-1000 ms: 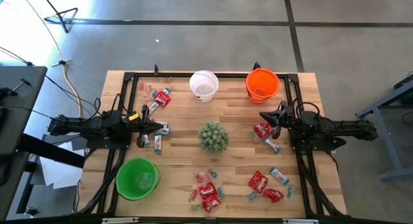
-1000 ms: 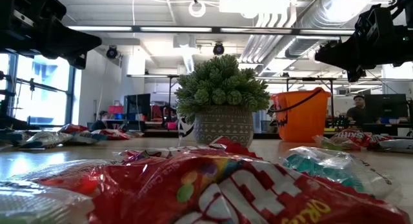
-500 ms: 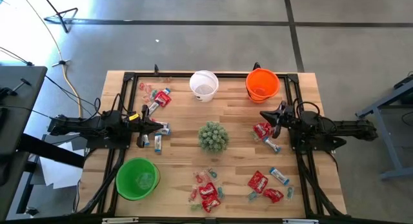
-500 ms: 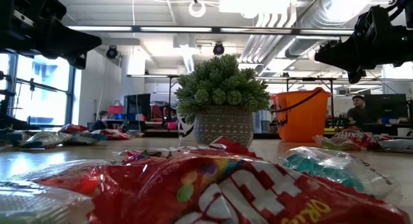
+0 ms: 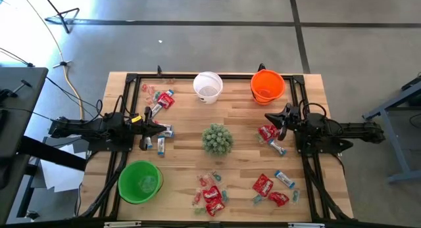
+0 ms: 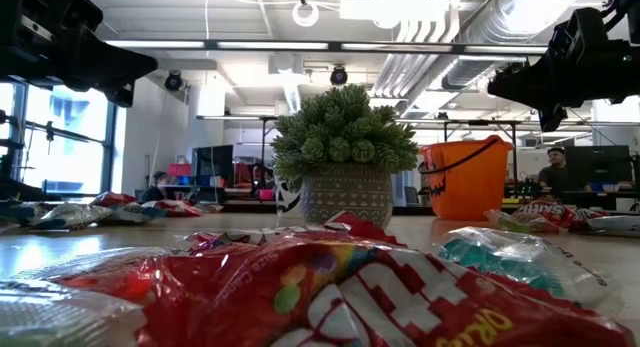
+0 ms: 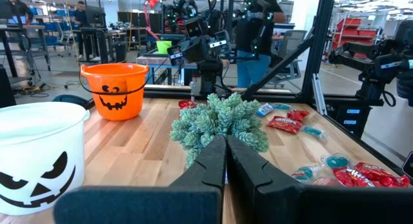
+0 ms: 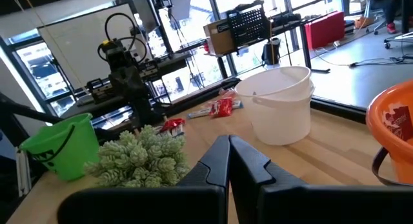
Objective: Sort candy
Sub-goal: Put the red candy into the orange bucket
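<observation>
candy (image 5: 264, 184): scattered in loose clusters on the desk (image 5: 184, 103). One group lies at the near right, a second (image 5: 210, 195) at the near middle, a third (image 5: 162, 98) at the far left, a few pieces (image 5: 268, 133) beside the right claw, a few (image 5: 161, 144) under the left claw. A red packet is visible in the orange bucket (the insides are too small to read closely).
red packets: in the low view one red packet (image 6: 330, 287) fills the foreground, right against the camera.
plant (image 5: 216, 139): stands mid-desk, between the two arms, in a patterned pot (image 6: 346, 195).
white bucket (image 5: 208, 87): far edge, middle, upright.
orange bucket (image 5: 267, 85): far edge, right of the white one, upright.
green bucket (image 5: 139, 182): near left corner, upright.
left claw (image 5: 162, 127): held above the desk left of the plant, fingers pressed together, holding nothing.
right claw (image 5: 270, 117): held above the desk right of the plant, fingers pressed together, holding nothing.
room: a person (image 6: 556, 168) sits behind a screen in the background of the low view.
</observation>
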{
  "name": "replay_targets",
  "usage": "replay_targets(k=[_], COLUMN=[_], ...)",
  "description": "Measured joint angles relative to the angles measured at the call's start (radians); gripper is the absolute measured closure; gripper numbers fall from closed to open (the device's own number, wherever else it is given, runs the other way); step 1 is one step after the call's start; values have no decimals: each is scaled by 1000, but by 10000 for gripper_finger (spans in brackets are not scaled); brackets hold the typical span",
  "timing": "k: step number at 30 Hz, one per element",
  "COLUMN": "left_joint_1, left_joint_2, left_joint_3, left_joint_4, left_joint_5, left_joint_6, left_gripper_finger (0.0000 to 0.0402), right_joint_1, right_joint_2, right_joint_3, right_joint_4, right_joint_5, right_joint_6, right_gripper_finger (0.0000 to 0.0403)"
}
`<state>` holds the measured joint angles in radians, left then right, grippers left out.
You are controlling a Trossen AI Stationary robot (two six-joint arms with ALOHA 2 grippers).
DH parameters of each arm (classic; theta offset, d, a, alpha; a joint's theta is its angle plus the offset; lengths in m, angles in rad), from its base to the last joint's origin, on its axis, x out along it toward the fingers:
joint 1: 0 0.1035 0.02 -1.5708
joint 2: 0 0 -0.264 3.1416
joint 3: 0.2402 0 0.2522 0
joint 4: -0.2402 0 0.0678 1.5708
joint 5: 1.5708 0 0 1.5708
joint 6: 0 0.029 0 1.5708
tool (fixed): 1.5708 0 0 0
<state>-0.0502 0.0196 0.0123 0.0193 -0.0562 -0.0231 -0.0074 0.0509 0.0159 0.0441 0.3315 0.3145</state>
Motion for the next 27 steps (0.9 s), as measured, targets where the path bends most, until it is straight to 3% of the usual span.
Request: replay_targets(k=[27], left_joint_1=[0], left_joint_2=[0], left_joint_3=[0], left_joint_4=[0], left_joint_5=[0], left_joint_6=[0], left_gripper_finger=[401], right_joint_1=[1], right_joint_2=[0], right_joint_3=[0], right_joint_4=[6], right_joint_5=[-17], right_joint_6=[-20], right_gripper_finger=[402])
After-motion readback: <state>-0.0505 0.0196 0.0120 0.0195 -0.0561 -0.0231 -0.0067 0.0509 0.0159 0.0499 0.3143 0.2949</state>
